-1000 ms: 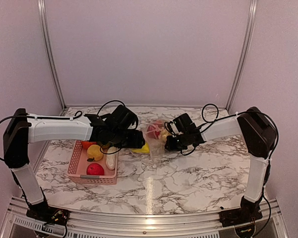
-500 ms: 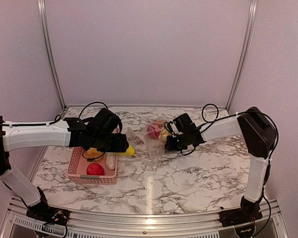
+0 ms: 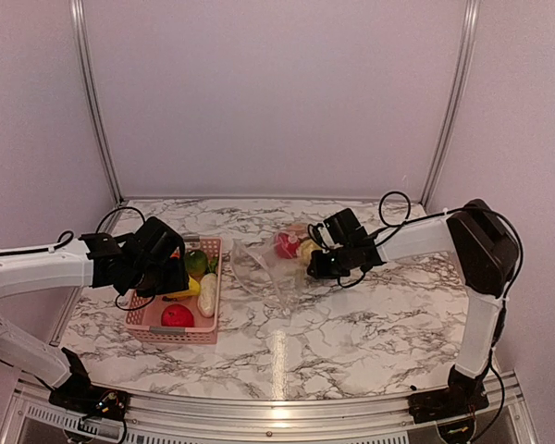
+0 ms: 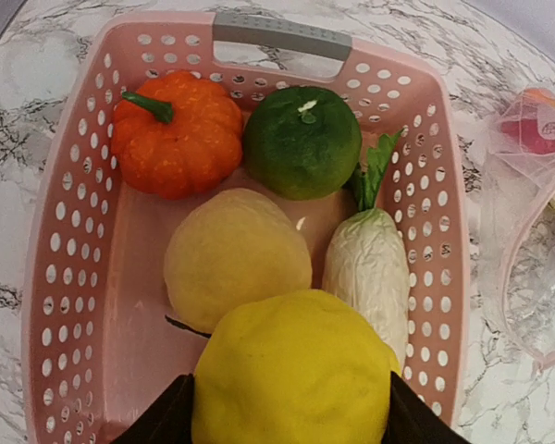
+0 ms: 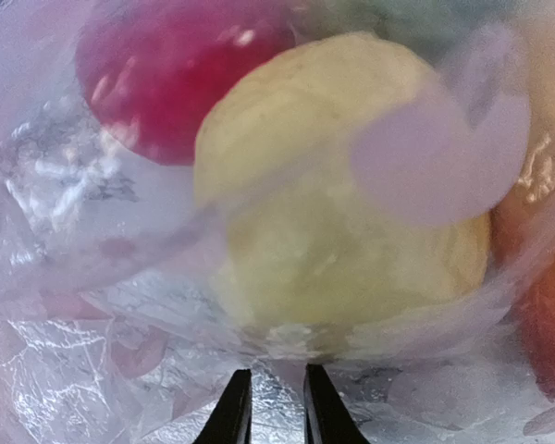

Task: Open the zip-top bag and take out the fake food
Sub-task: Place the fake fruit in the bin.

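Pale lilac walls point(image 3: 277, 92), metal corner posts point(image 3: 94, 102); marbled tabletop point(image 3: 351, 324)

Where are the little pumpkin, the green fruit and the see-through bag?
orange pumpkin point(image 4: 174, 134), left wrist view, ribbed body.
green fruit point(image 4: 302, 141), left wrist view, rounded top.
zip-top bag point(image 3: 256, 265), top external view, clear plastic.

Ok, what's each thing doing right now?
zip-top bag: open, lying down, fake food inside.
pink basket: upright, partly filled.
left gripper: shut on yellow fruit, above the pink basket.
right gripper: shut on the zip-top bag's plastic.
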You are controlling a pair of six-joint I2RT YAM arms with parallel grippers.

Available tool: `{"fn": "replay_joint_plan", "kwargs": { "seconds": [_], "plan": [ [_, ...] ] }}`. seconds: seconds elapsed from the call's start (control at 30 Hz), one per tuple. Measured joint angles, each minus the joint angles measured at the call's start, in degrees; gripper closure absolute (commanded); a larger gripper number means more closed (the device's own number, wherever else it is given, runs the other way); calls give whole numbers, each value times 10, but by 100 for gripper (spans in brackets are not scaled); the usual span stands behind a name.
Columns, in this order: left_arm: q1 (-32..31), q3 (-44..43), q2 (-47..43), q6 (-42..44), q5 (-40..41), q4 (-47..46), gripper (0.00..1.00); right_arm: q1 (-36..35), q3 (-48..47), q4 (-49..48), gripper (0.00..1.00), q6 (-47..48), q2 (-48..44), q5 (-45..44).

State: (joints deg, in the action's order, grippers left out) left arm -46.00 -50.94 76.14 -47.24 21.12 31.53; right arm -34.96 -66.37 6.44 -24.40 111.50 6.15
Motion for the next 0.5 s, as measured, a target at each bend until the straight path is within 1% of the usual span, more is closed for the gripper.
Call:
{"fn": "replay_joint_plan", "kwargs": {
  "seconds": [0.13, 0.3, 0.5],
  "plan": [
    [29, 40, -28, -24, -1, 6, 48, 1, 0, 1, 81, 0, -17, 0],
    [55, 66, -34, -42, -8, 5, 48, 1, 0, 1, 80, 0, -39, 0],
    [64, 77, -34, -51, -3, 5, 44, 1, 0, 5, 80, 2, -60, 1]
  ]
}}
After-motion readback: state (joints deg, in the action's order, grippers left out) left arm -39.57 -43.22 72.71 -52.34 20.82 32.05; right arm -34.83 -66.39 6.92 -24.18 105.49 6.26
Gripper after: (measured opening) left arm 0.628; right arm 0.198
